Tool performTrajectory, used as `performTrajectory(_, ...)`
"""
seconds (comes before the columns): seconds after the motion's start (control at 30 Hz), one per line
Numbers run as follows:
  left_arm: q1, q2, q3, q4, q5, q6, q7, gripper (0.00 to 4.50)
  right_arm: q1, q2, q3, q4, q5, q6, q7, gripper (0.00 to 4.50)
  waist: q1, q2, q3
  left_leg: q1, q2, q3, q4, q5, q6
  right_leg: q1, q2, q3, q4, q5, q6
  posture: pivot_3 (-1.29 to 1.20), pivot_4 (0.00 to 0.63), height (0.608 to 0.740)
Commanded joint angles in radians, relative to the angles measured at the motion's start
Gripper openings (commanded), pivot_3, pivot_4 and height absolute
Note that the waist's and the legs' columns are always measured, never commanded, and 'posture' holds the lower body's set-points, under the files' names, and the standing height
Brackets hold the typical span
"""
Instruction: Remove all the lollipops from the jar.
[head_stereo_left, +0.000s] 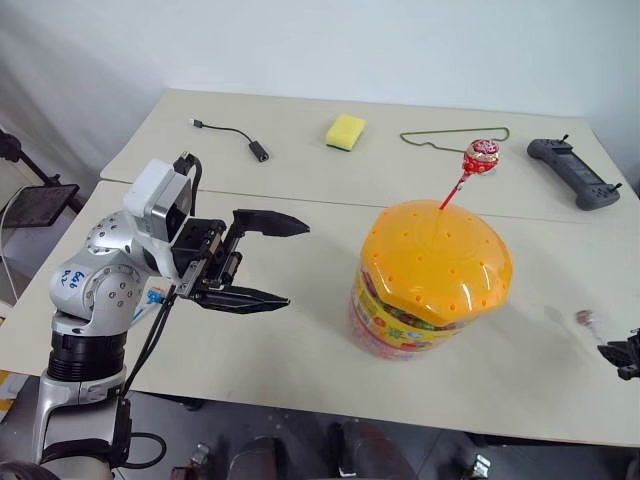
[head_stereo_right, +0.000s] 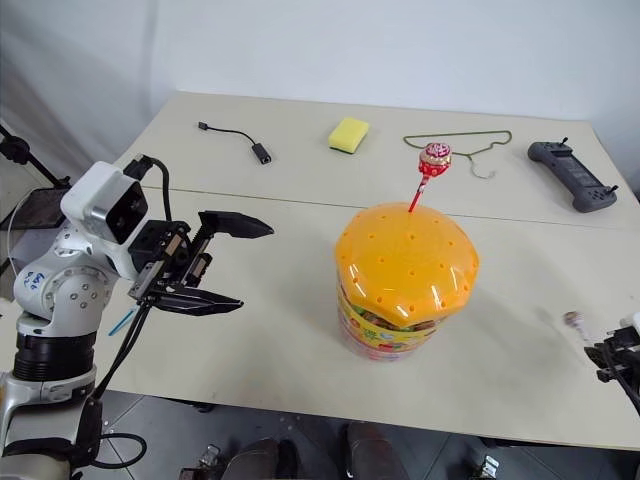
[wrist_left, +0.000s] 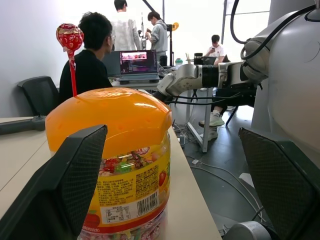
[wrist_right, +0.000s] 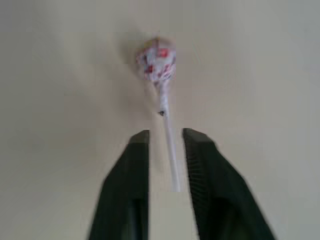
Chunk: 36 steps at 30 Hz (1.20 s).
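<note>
The jar (head_stereo_left: 430, 290), a clear tub with a yellow-and-red label and a domed orange lid, stands mid-table. One red lollipop (head_stereo_left: 482, 156) on a red stick pokes up from the lid's far side. My left gripper (head_stereo_left: 296, 264) hovers open to the left of the jar, fingers (wrist_left: 70, 185) pointing at it. A white-wrapped lollipop (wrist_right: 156, 59) lies at the table's right edge (head_stereo_left: 585, 318). Its white stick runs between the parted fingers of my right gripper (wrist_right: 166, 134), which sits low over the table (head_stereo_left: 622, 355), with a gap beside the stick.
On the far table lie a yellow sponge (head_stereo_left: 345, 131), a black cable (head_stereo_left: 235, 137), a wire hanger (head_stereo_left: 455, 137) and a black controller (head_stereo_left: 575, 172). A tablet (head_stereo_left: 35, 205) stands off the left edge. Several people (wrist_left: 90, 55) sit and stand beyond the tables.
</note>
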Motion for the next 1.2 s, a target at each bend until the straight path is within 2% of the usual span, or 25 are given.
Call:
performTrajectory(0.03, 0.0, 0.004, 0.003, -0.032, -0.012, -0.003, 0.001, 4.5, 0.008, 0.014, -0.065, -0.023, -0.003, -0.005, 0.03, 2.39, 0.0, 0.0, 0.0, 0.0, 0.0, 0.0, 0.0, 0.0, 0.0, 0.0, 0.0, 0.0, 0.0, 0.0, 0.0, 0.0, 0.15, 0.74)
performTrajectory(0.23, -0.004, 0.001, 0.004, -0.028, -0.016, 0.002, 0.007, 4.5, 0.01, 0.031, -0.112, -0.044, -0.007, -0.018, 0.061, 4.47, -0.001, 0.0, 0.0, 0.0, 0.0, 0.0, 0.0, 0.0, 0.0, 0.0, 0.0, 0.0, 0.0, 0.0, 0.0, 0.0, 0.15, 0.74)
performTrajectory(0.47, -0.003, -0.005, 0.029, -0.023, -0.042, 0.025, 0.046, 4.5, 0.009, 0.077, -0.228, -0.079, 0.038, -0.126, 0.167, 4.47, -0.001, 0.0, 0.0, 0.0, 0.0, 0.0, 0.0, 0.0, 0.0, 0.0, 0.0, 0.0, 0.0, 0.0, 0.0, 0.0, 0.15, 0.74)
performTrajectory(0.6, -0.007, -0.042, 0.092, 0.007, -0.109, 0.056, 0.13, 4.5, -0.062, 0.147, -0.332, -0.151, 0.266, -0.176, 0.336, 4.47, -0.003, 0.0, 0.0, 0.0, 0.0, 0.0, 0.0, 0.0, 0.0, 0.001, 0.0, 0.0, 0.001, 0.0, 0.0, 0.0, 0.15, 0.74)
performTrajectory(0.7, 0.021, -0.069, 0.146, 0.056, -0.137, 0.068, 0.193, 4.5, -0.135, 0.154, -0.357, -0.237, 0.414, -0.075, 0.257, 4.47, -0.003, 0.0, 0.0, 0.001, 0.0, 0.0, 0.001, 0.0, 0.0, 0.001, 0.0, 0.0, 0.003, 0.0, 0.0, 0.0, 0.15, 0.74)
performTrajectory(0.87, 0.075, -0.045, 0.15, 0.071, -0.121, 0.079, 0.181, 4.5, -0.222, 0.162, -0.321, -0.364, 0.533, -0.056, 0.226, 4.47, -0.003, 0.0, 0.0, 0.002, 0.0, 0.0, 0.002, 0.0, 0.0, 0.001, 0.0, 0.0, 0.003, 0.0, 0.0, 0.0, 0.15, 0.74)
performTrajectory(0.97, 0.093, -0.051, 0.153, 0.07, -0.125, 0.087, 0.193, 4.5, -0.347, 0.122, -0.211, -0.479, 0.643, -0.018, 0.148, 4.47, -0.003, -0.001, 0.001, 0.001, 0.0, -0.001, 0.002, 0.0, 0.0, 0.001, 0.0, -0.001, 0.003, 0.0, 0.0, 0.0, 0.15, 0.74)
performTrajectory(1.07, 0.092, -0.062, 0.149, 0.061, -0.13, 0.085, 0.205, 4.5, -0.433, 0.048, -0.157, -0.483, 0.791, 0.084, 0.104, 4.47, -0.003, -0.001, 0.001, 0.0, 0.0, 0.0, 0.003, 0.0, 0.001, 0.001, -0.001, 0.0, 0.002, 0.001, 0.001, 0.0, 0.15, 0.74)
performTrajectory(1.2, 0.094, -0.071, 0.143, 0.044, -0.133, 0.087, 0.212, 4.5, -0.473, 0.035, -0.12, -0.495, 0.754, 0.059, 0.11, 4.47, 0.007, -0.003, 0.001, -0.002, 0.0, -0.004, 0.003, 0.0, 0.001, 0.001, 0.0, 0.0, 0.0, 0.001, 0.001, 0.0, 0.15, 0.74)
